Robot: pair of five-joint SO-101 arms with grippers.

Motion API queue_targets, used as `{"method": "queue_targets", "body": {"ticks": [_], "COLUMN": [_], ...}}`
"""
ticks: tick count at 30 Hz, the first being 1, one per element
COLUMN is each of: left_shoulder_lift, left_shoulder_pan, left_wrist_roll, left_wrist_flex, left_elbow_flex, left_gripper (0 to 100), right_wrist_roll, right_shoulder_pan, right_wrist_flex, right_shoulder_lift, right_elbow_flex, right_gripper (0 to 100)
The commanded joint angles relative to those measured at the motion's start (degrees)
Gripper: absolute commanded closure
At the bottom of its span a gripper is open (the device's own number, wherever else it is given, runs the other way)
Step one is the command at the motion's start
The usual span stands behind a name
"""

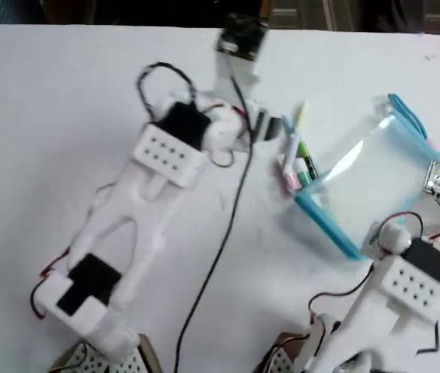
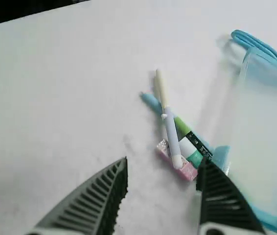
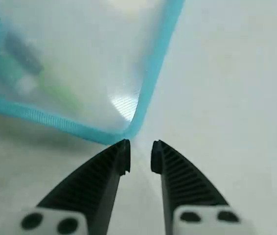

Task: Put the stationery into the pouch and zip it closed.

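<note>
- Left gripper [image 2: 163, 164], wide open and empty, is nearer: stationery [image 1: 296, 155] lies just right of it, high view centre, long axes roughly up-down.
- Right gripper [image 3: 139, 147], barely parted, empty, at the pouch [image 1: 325, 224] corner.

Pouch [image 1: 375, 175]: on the table [image 1: 64, 85], right side.
Stationery [image 1: 296, 159]: bunched against the pouch's left edge.
Right gripper [image 3: 140, 144]: just before a pouch corner.
</note>
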Motion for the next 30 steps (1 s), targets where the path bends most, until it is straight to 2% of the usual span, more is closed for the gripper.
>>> {"method": "queue_targets", "body": {"ticks": [1, 4, 7, 10, 15, 17, 20, 25, 30], "left_shoulder_lift": [2.42, 3.03, 2.95, 2.24, 0.48, 0.04, -0.22, -0.22, -0.22], "left_shoulder_pan": [0.75, -0.92, -4.53, -9.10, -15.34, -17.19, -19.21, -18.95, -17.19], "left_wrist_roll": [0.18, 0.18, -0.18, -0.26, -0.35, -0.35, -0.35, -0.35, -0.26], "left_wrist_flex": [-0.44, 3.43, 7.12, 10.73, 16.18, 17.49, 18.64, 18.90, 18.81], "left_elbow_flex": [-0.09, -0.09, -0.09, -0.26, 0.09, 0.09, 0.09, 0.09, 0.00], "left_gripper": [76, 76, 76, 76, 76, 76, 76, 76, 76], "right_wrist_roll": [6.24, 21.01, 31.91, 40.00, 41.85, 42.73, 48.35, 53.10, 53.54], "right_shoulder_pan": [-5.41, -8.84, -10.95, -16.40, -23.52, -23.43, -22.11, -21.05, -21.41], "right_wrist_flex": [2.59, 4.26, 3.74, 3.38, -4.26, -9.71, -16.48, -30.99, -33.71], "right_shoulder_lift": [2.07, -2.33, -11.21, -20.79, -33.54, -36.35, -37.67, -37.58, -35.30], "right_elbow_flex": [-0.62, -0.44, 0.53, 5.71, 22.42, 28.40, 36.04, 45.27, 45.19], "right_gripper": [80.8, 74.2, 70.4, 68.0, 60.4, 59.6, 59.6, 59.6, 59.7]}}
